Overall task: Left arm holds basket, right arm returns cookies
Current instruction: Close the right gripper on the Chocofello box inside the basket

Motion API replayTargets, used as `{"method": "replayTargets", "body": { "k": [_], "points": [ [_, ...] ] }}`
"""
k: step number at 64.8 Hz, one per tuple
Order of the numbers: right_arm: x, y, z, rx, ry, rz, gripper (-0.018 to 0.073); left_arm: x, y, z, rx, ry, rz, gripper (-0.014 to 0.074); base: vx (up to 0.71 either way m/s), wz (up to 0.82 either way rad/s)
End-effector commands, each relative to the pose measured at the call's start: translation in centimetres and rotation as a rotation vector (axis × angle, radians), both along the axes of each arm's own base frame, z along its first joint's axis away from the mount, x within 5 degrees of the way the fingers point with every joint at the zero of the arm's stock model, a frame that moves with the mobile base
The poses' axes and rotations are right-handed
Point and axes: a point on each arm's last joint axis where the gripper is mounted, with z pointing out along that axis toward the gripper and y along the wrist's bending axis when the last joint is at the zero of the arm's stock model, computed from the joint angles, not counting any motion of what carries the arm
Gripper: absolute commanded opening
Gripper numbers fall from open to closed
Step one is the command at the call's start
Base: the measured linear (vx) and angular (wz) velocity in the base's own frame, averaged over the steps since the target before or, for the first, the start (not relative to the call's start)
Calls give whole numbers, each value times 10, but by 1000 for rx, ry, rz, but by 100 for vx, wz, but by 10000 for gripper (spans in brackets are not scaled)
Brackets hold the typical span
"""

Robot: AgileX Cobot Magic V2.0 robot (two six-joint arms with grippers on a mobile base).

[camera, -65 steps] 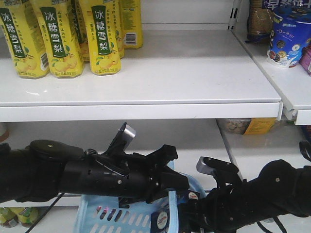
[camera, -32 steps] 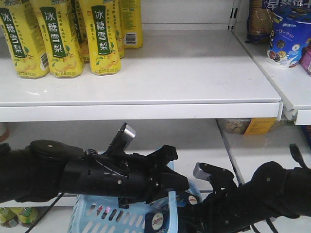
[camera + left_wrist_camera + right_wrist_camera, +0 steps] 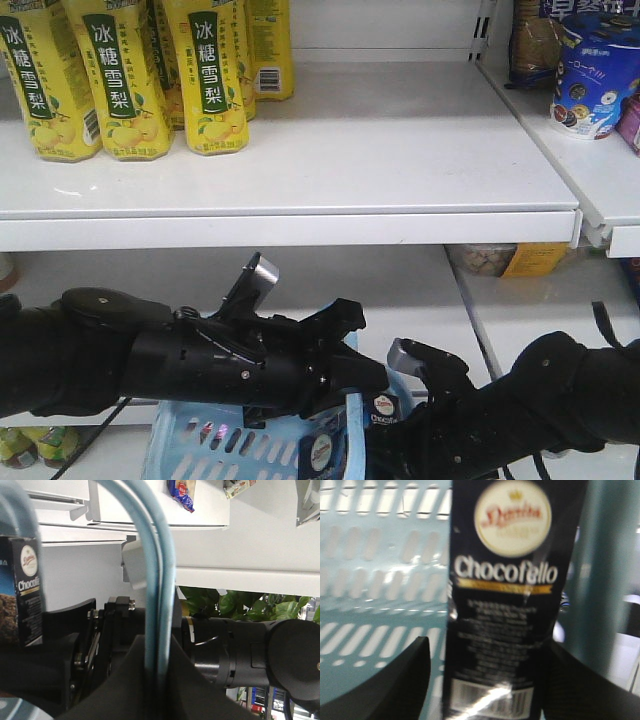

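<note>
cookies carton: white "Chocofello" above a gold band; the round logo's red script seems to read "Danisa"; small print and barcode digits too blurred.
yellow bottles on the shelf: green strips, white "冰糖雪梨".
blue tub: lettering too small to read.

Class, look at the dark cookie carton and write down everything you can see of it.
The carton is a tall, dark navy-black box, cardboard by its look. Its face carries a round white-and-red logo, white "Chocofello" lettering over a gold bar, small print and a barcode at the bottom. An adjoining side shows a brown, cookie-like picture. It stands upright between the two fingers of the right tool, apparently gripped, with the light blue slotted basket behind it.
</note>
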Motion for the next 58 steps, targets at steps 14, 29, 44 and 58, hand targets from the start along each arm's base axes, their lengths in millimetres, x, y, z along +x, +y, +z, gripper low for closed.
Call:
{"method": "replayTargets", "body": {
  "k": [14, 29, 44, 58],
  "points": [
    [3, 4, 13, 58, -14, -3, 345, -3, -2, 26, -111, -10, -5, -6, 0, 0],
    [5, 3, 12, 47, -39, -11, 326, -3, -2, 26, -111, -10, -5, -6, 0, 0],
    [6, 3, 12, 45, -43, -11, 326, -3, -2, 26, -111, -10, -5, -6, 0, 0],
    [7, 2, 13, 41, -58, -19, 314, -3, -2, 26, -111, -10, -5, -6, 0, 0]
  ]
}}
